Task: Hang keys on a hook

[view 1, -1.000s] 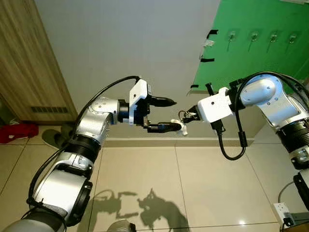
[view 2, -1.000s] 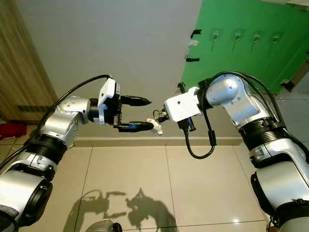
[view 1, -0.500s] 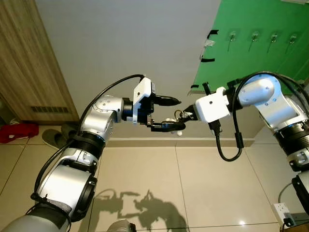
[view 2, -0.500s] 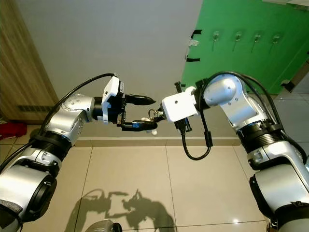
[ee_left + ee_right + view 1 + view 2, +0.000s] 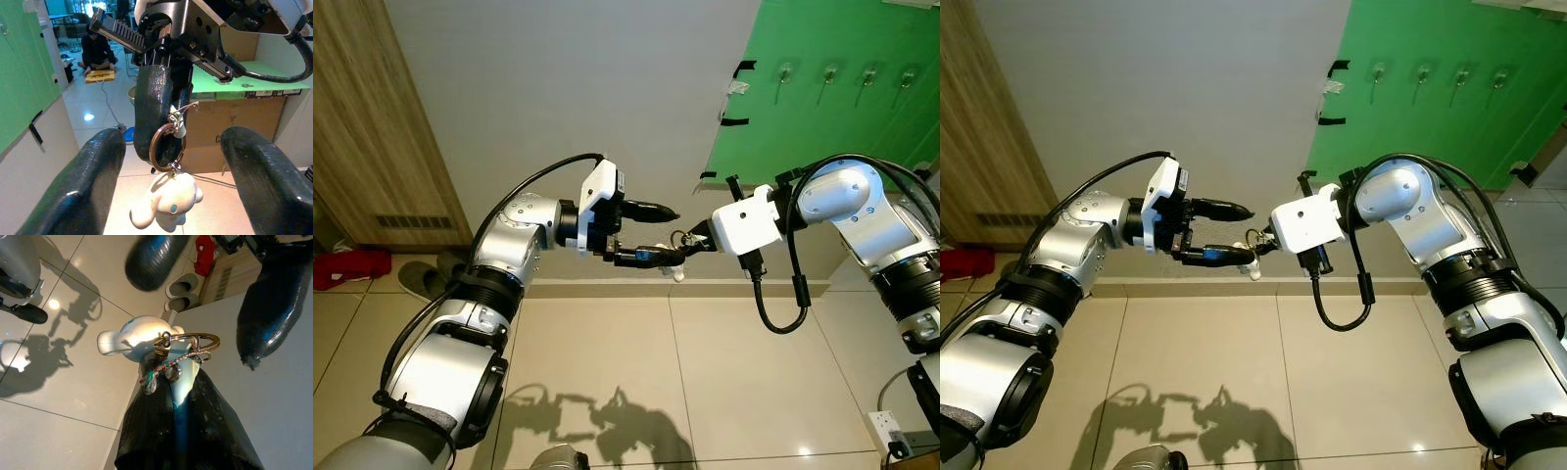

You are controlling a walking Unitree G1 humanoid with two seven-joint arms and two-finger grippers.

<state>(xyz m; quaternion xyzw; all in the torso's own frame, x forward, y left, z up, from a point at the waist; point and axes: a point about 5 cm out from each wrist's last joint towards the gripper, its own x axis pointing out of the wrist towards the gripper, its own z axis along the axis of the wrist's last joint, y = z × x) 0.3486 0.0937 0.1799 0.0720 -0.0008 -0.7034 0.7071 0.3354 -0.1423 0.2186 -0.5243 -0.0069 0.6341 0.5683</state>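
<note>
The keys hang on a brass ring (image 5: 166, 146) with a white plush charm (image 5: 678, 275) dangling under it. My right gripper (image 5: 691, 239) is shut on the ring, at chest height in front of the grey wall. My left gripper (image 5: 670, 235) faces it, open, with one finger (image 5: 651, 208) above the ring and the other finger (image 5: 646, 257) below. In the right wrist view the ring (image 5: 188, 340) and charm (image 5: 132, 340) sit at my shut fingertips. Several hooks (image 5: 784, 70) line the top of a green board (image 5: 822, 137) on the wall, up and to the right.
A wooden door (image 5: 372, 127) stands at the left, with slippers (image 5: 421, 279) and a red item (image 5: 347, 266) on the floor beside it. A power strip (image 5: 886, 431) lies at the lower right. A person (image 5: 98, 49) sits on the floor far behind.
My left gripper has moved right and its open fingers now straddle the key ring. The right gripper has stayed at about the same height, still holding the keys.
</note>
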